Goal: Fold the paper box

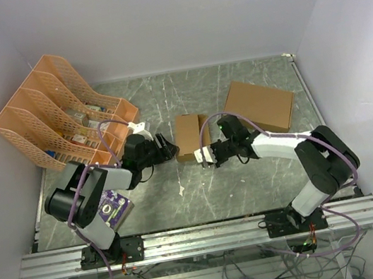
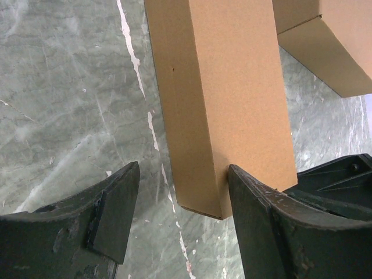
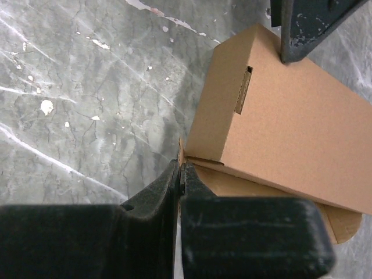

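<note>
Sits with left jaws wide open around the small brown cardboard box (image 1: 187, 136), right jaws shut beside it.

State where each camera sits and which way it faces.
Top external: above and behind the arms, looking down on both, the left gripper, right gripper and paper box.
Left wrist: on its wrist, looking past open fingers at the box's end.
Right wrist: on its wrist, looking past shut fingers at the box's slotted end.
Shared: all three show the paper box.
</note>
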Motion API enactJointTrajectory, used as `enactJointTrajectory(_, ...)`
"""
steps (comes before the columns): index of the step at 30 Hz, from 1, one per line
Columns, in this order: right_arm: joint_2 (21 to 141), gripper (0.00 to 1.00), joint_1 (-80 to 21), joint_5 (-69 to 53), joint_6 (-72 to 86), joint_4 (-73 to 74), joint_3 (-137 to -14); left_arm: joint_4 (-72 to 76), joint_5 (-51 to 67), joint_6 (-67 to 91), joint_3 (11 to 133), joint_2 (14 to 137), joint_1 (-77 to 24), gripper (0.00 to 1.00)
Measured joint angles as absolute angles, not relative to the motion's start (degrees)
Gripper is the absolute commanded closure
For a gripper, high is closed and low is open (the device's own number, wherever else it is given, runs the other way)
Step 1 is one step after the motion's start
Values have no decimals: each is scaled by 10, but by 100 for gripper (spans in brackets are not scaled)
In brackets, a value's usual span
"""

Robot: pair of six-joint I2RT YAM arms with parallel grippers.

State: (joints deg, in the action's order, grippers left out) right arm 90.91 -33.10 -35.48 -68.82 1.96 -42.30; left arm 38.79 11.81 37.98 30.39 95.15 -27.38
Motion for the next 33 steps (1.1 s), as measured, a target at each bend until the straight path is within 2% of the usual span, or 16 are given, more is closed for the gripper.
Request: enactJointTrajectory(33,940,100,-270,-417,-612,83,-474,387,123,382,315,962,-275,28)
